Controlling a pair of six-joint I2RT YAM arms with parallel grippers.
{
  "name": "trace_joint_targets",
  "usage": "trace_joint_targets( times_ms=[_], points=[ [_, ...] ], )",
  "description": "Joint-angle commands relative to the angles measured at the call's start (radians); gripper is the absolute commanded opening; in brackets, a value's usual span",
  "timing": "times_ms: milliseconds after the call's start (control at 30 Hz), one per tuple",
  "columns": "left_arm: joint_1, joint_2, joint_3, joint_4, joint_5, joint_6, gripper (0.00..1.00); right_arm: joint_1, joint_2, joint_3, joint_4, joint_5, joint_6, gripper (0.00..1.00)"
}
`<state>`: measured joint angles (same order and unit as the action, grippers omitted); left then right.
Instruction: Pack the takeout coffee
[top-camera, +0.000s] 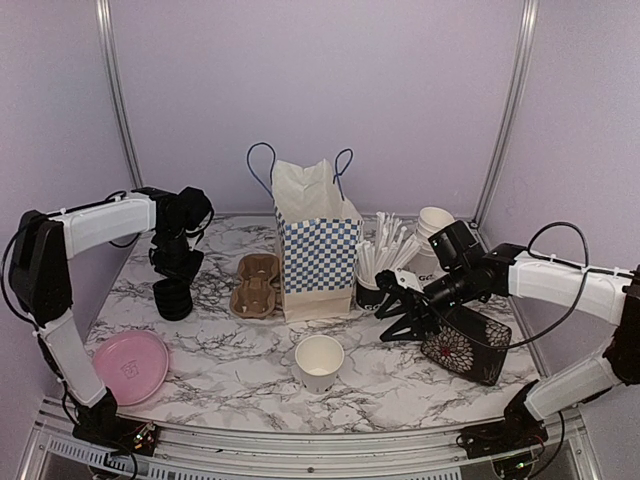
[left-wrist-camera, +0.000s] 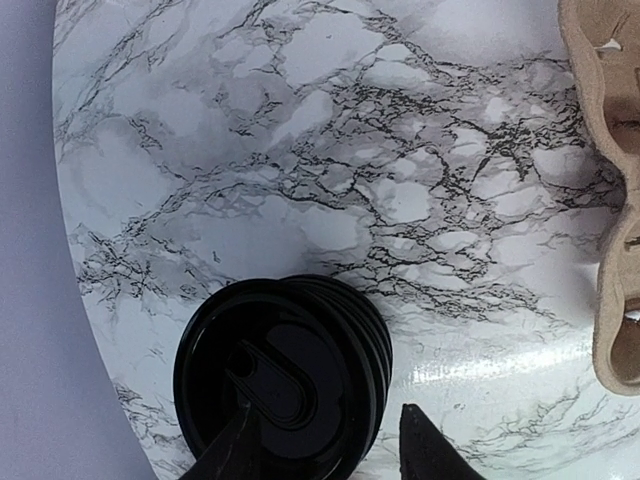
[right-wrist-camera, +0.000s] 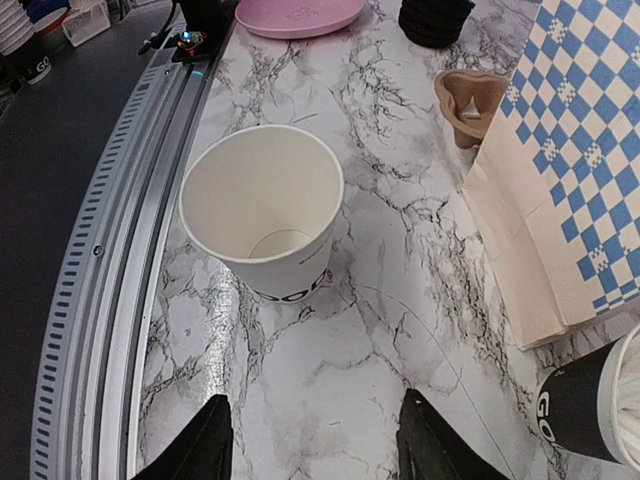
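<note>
The marble table (top-camera: 220, 370) was the biggest thing in front of me. Toward the back of its middle stood a paper bag (top-camera: 318, 250), upright with its mouth open, blue-and-white checks on its front and two blue handles. A dark flowered pouch (top-camera: 466, 345) lay on the right side. A pink plate (top-camera: 130, 366) lay near the front left corner.

The brown cup carrier (top-camera: 256, 283) sat empty just left of the bag. One white paper cup (top-camera: 319, 361) stood upright near the front edge, in front of the bag. It was lidless and empty, with black lettering low on its side. More white cups (top-camera: 435, 225) were stacked at the back right. A stack of black lids (left-wrist-camera: 285, 385) stood left of the carrier, apart from it. A small black cup of straws (top-camera: 372, 290) stood just beside the bag's right corner.

My left claw (left-wrist-camera: 330, 455) hung right over the lid stack with its jaws partly open. One finger lay across the top lid and the other came down just outside the stack's rim. As far as I could see it gripped nothing.

My right claw (right-wrist-camera: 320, 440) hovered over the table beside the cup of straws, pointing toward the open cup. Its jaws were about half open with nothing between them.
</note>
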<state>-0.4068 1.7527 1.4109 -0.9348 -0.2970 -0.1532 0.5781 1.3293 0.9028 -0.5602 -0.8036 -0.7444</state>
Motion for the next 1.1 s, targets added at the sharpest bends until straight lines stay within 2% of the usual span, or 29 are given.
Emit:
trace_joint_targets(
  times_ms=[0,333,600,1067],
  points=[
    [0.0,0.042,0.022,-0.047,-0.001,0.013,0.46,-0.004,0.009,0.009,-0.007,-0.007,-0.021,0.54],
    [0.0,0.07,0.034,-0.054,-0.045,0.004,0.3,-0.004,0.027,0.01,-0.009,0.004,-0.025,0.55],
    [0.0,0.06,0.036,-0.061,-0.03,0.004,0.1,-0.005,0.042,0.011,-0.01,0.012,-0.027,0.55],
    [-0.009,-0.024,0.059,-0.097,0.011,-0.012,0.06,-0.004,0.059,0.016,-0.015,0.012,-0.026,0.55]
  ],
)
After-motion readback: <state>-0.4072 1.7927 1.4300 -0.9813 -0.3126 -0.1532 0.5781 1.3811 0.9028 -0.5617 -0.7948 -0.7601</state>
